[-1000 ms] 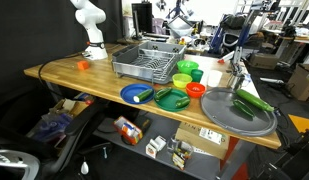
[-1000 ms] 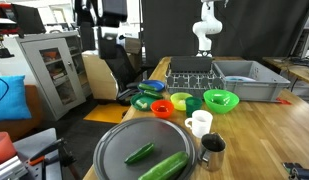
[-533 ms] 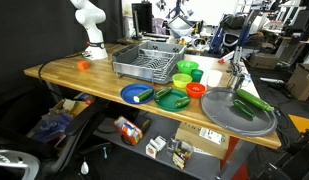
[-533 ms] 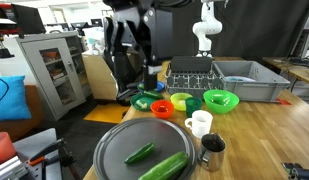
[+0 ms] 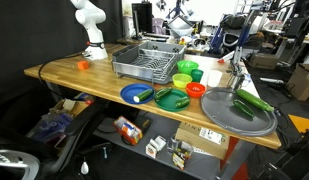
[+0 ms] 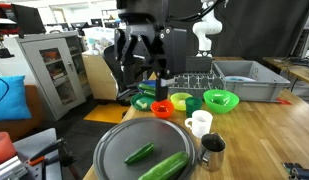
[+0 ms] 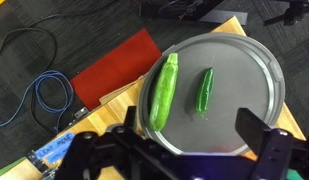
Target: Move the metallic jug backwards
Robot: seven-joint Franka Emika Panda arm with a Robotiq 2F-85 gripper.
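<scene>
Claw (image 6: 144, 72) noted high over the wooden table (image 6: 264, 140), fingers spread wide, with nothing gripped between them. In the wrist view the claw (image 7: 174, 150) is seen hanging above the round grey tray (image 7: 256, 60), and its two dark fingers (image 7: 266, 150) are set well apart along the lower edge. Two green vegetables are laid on the tray under the claw: a long cucumber (image 7: 164, 90) and a shorter green vegetable (image 7: 205, 90), side by side and not touching. Upright on the table, the metallic jug (image 6: 212, 150) is recorded in an exterior view, below and to the right of the claw and well apart from it. It is placed just beside the tray's rim, with a white mug (image 6: 199, 123) just behind it.
</scene>
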